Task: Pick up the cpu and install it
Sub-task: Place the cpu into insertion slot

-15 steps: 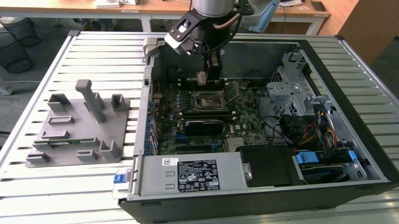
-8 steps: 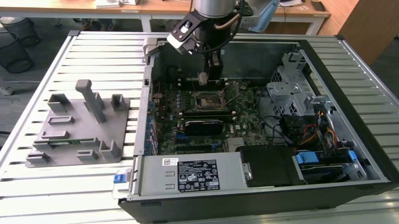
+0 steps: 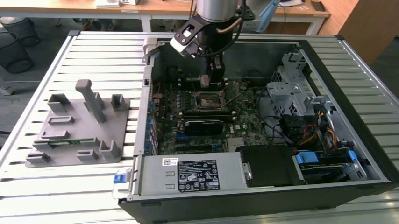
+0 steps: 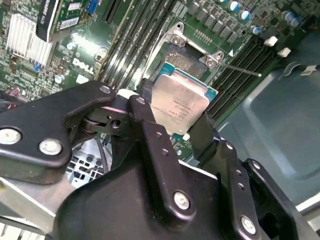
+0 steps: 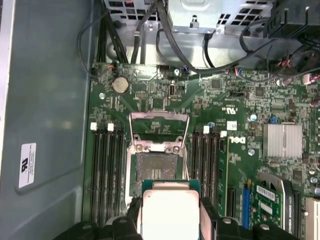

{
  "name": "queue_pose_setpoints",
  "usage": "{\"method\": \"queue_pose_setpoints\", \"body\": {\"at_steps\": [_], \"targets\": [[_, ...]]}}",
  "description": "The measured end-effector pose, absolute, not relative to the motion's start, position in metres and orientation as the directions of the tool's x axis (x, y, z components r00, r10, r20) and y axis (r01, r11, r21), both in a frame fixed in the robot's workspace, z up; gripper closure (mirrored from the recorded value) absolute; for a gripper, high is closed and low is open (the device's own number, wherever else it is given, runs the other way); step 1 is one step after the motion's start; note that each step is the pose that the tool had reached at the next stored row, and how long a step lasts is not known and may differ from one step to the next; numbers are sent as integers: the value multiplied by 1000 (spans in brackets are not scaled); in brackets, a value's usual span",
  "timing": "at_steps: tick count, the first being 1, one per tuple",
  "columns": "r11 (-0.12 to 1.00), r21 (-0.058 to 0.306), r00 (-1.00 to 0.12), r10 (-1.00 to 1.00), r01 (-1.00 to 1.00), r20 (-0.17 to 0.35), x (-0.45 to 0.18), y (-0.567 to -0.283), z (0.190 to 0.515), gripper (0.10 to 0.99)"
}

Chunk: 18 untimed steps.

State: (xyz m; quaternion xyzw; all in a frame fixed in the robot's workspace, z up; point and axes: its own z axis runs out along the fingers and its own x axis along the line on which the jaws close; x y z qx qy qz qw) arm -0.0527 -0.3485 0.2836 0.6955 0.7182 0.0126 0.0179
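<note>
- Holding the cpu in my end effector: fingers are clamped on two opposite edges, silver top towards the wrist cameras. My read is that the edge grip keeps the contact side untouched.
- Position: the cpu hangs just above the socket and is not seated. Both wrist views show socket bed beyond its edge.
- Socket state: load plate is flipped up and the lever is swung out. That leaves the bed open to take a chip.
- The computer case lies open side up on the slatted tabletop, towards the tabletop edge on the exterior view's right. Lying flat puts the board face-up under my wrist, probably for top-down access.
- A grey fixture sits near the tabletop edge on the exterior view's left, well apart from the case.
- Counts: one cpu, one socket, one lever, one coin cell, one finned heatsink. Four white slot latches, two on each side of the socket.
</note>
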Motion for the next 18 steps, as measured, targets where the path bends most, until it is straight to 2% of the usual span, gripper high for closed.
{"method": "queue_pose_setpoints", "body": {"at_steps": [6,18], "targets": [[51,45,-50,999,998,-8,-52,-348,278,545],[21,45,-21,1000,999,-8,-49,-347,265,545]]}}
